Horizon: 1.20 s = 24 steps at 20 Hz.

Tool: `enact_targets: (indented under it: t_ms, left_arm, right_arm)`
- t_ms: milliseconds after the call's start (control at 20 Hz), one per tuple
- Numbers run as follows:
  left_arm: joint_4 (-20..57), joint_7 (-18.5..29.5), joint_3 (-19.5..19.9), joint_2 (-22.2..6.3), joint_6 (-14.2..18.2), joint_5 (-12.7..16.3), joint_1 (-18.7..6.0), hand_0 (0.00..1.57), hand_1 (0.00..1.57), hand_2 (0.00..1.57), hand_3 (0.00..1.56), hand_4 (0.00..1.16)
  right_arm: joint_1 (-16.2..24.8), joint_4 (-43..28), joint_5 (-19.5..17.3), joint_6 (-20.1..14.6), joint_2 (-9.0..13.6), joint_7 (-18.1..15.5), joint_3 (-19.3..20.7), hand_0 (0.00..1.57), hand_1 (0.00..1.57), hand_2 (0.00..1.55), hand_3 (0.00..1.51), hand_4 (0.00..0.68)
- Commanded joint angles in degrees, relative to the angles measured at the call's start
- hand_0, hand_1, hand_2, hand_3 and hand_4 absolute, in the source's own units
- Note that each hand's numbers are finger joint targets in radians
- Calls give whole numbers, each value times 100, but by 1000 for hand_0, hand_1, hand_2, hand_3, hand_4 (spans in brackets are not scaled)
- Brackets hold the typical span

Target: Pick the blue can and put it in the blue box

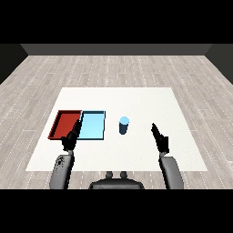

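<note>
A big white flat worktop (136,98) sits on a grey wood floor (45,73). On it lie a flat red tray (66,123) and a flat light blue tray (93,125), touching side by side. The left hand (71,138) hovers over their near edges, fingers straight. The right hand (159,138) is also straight-fingered and holds nothing. The small round blue can (124,125) stands upright between the blue tray and the right hand.
</note>
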<state>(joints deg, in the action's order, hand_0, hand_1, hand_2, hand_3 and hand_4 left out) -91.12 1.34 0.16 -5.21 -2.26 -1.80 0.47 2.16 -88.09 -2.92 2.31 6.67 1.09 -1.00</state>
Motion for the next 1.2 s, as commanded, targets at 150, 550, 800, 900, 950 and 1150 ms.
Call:
enact_targets:
  t_ms: [150, 550, 800, 900, 950, 1150]
  left_arm:
    - [144, -75, 12, 82, -5, -28, -21, 0, 0, 0, 0, 0]
    - [-515, 1892, 331, 402, -246, 723, 92, 0, 0, 0, 0, 0]
    - [-298, 2384, -50, 516, -67, 593, 265, 0, 0, 0, 0, 0]
    - [35, 2449, 210, 380, -375, 694, 129, 0, 0, 0, 0, 0]
    - [-39, 2263, 357, 310, -438, 921, -26, 0, 0, 0, 0, 0]
    - [405, 2432, 306, 486, -271, 846, -193, 0, 0, 0, 0, 0]
  right_arm:
    - [-1072, 537, -140, -399, -321, 66, 154, 0, 0, 0, 0, 0]
    - [-1351, 661, 900, 303, -537, -1738, 341, 0, 0, 0, 0, 0]
    - [-1420, 1015, 886, 317, -571, -2129, 393, 0, 0, 0, 0, 0]
    - [-1562, 1348, 1034, 504, -475, -2290, 528, 0, 0, 0, 0, 0]
    - [-1972, 1355, 1038, 255, -490, -1832, 563, 0, 0, 0, 0, 0]
    - [-1759, 808, 1123, 134, -586, -1506, 439, 0, 0, 0, 0, 0]
